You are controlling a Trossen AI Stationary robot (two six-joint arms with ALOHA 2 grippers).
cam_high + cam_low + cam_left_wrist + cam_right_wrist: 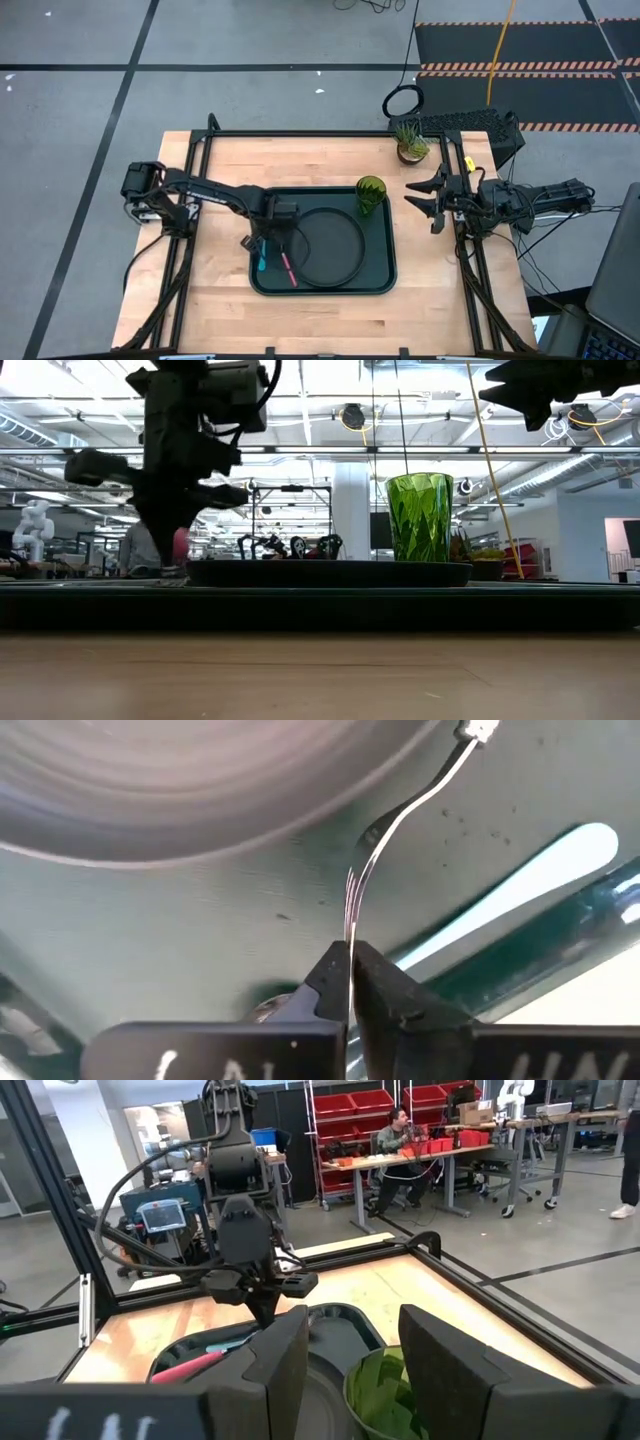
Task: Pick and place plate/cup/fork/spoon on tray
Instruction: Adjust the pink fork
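Pinched between the two dark fingers [330,982] of the left tool [350,982] are the silver tines of the fork [395,825], whose thin metal neck curves away toward its red-pink handle. Seen from above, that left tool [270,237] sits low over the left end of the tray [385,280], with the fork [287,268] held just above the tray floor at the plate's left side, handle pointing toward the tray's front edge. Just beside the fork, closer to the tray's left lip, lies the spoon [261,258] with its light blue handle. The plate rests flat in the middle of the tray. At the tray's back right corner the green cup [370,194] stands upright; from desk height it rises above the tray's rim [420,518].

Right of the tray, well clear of it and above the wooden desk [220,170], the right tool [424,201] hangs with its fingers spread and nothing between them, pointing toward the cup. Beyond the tray's back right corner a small potted plant [410,142] stands on the desk.
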